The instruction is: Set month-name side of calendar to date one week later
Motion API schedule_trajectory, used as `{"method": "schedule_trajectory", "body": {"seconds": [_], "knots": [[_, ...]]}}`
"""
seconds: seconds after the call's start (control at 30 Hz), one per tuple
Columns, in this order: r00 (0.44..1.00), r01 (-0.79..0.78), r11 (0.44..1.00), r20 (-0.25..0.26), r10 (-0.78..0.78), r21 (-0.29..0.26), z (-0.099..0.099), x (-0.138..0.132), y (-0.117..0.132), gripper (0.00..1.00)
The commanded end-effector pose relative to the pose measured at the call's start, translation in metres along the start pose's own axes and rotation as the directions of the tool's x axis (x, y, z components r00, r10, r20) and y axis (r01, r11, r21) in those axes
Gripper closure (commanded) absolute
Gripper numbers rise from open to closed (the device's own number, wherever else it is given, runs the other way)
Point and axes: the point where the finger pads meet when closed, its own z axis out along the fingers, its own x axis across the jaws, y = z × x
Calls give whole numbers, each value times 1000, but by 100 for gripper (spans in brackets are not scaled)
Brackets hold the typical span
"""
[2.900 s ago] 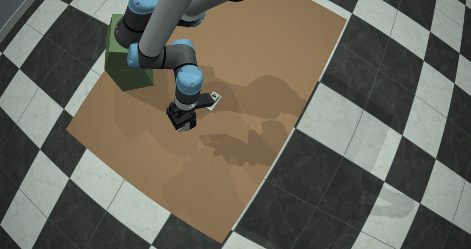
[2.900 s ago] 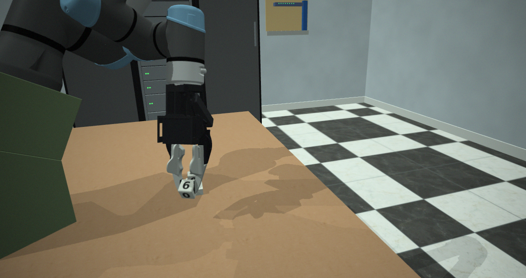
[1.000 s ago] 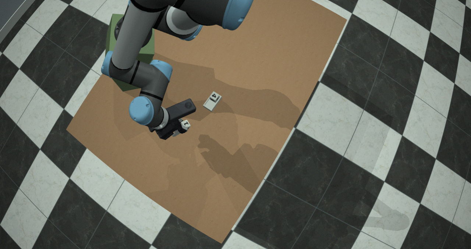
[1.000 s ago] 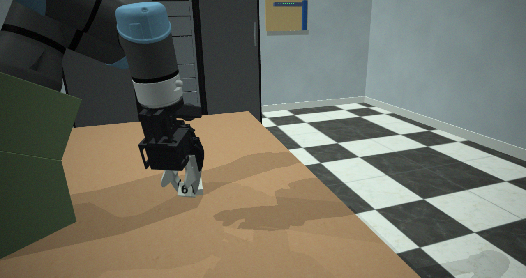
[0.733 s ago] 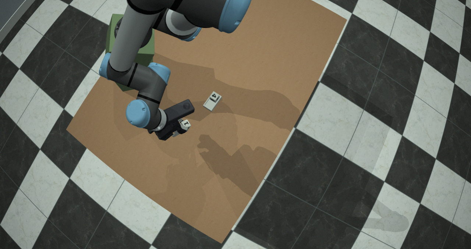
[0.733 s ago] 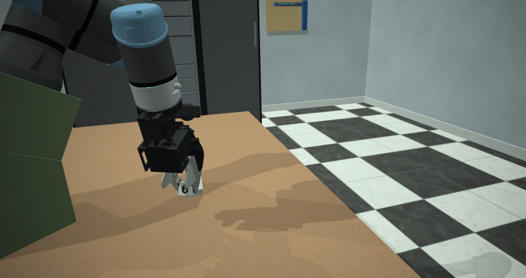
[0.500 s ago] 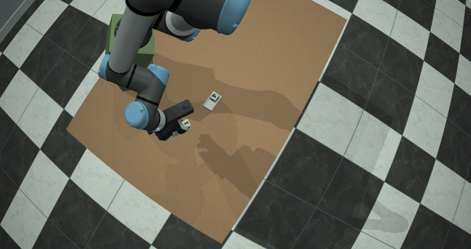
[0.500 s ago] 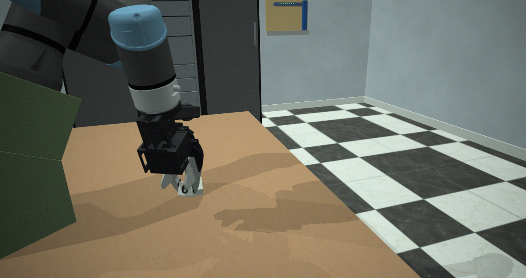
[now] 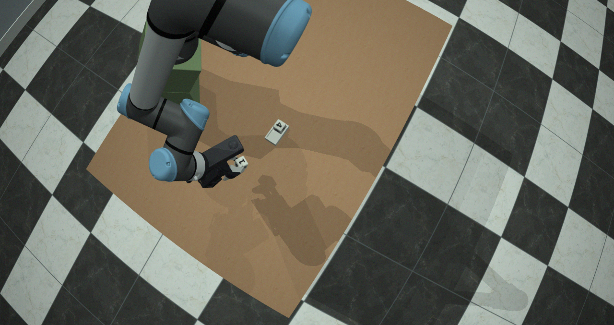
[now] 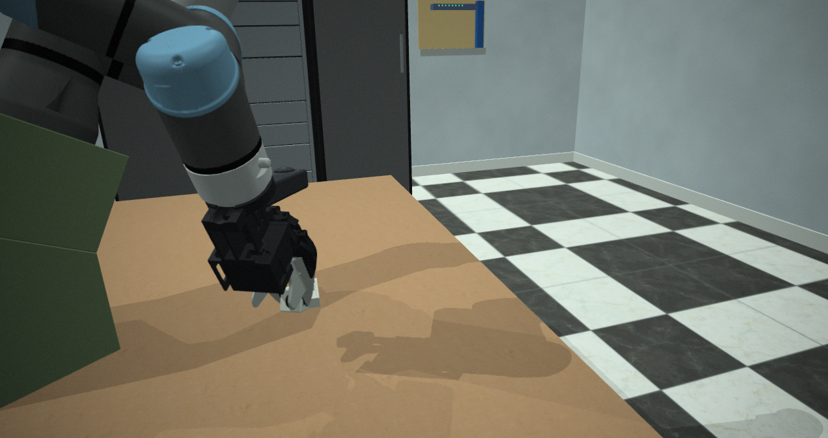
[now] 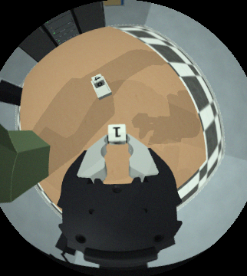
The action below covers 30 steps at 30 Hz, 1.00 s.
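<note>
My gripper [image 9: 240,164] [image 11: 117,135] is shut on a white cube [image 9: 241,161] [image 11: 116,132] and holds it above the table, short of the tray in the wrist view. This cube shows a black 1, which appears upside down in the wrist view. The white tray [image 9: 273,137] [image 10: 315,302] [image 11: 103,92] stands on the table, partly behind the fingers in the exterior view. The other cube [image 9: 280,125] [image 11: 97,78] sits at one end of the tray with a 4 on top. Its shaded inner side shows a digit, 0 or 6. The other half of the tray is empty. The month's name cannot be read.
The brown table top [image 9: 351,78] [image 10: 376,215] [image 11: 58,73] carries shadows of the arm. The green base block [image 9: 184,80] [image 10: 52,296] [image 11: 27,153] stands at the table's side. Dark cabinets [image 10: 358,76] stand beyond the table.
</note>
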Motion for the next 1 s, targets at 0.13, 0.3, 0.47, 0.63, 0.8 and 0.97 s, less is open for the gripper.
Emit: {"method": "schedule_trajectory", "body": {"seconds": [0.13,0.3,0.47,0.63,0.8,0.97], "knots": [[1000,5,996,-4,-5,91,-2,2,1,90],[1000,6,996,-3,-6,92,-2,2,0,90],[1000,6,995,-2,-6,104,-2,2,1,90],[1000,6,989,2,-6,150,-1,1,2,90],[1000,6,975,5,-7,221,0,1,3,90],[1000,6,964,3,-7,264,0,1,3,90]]}}
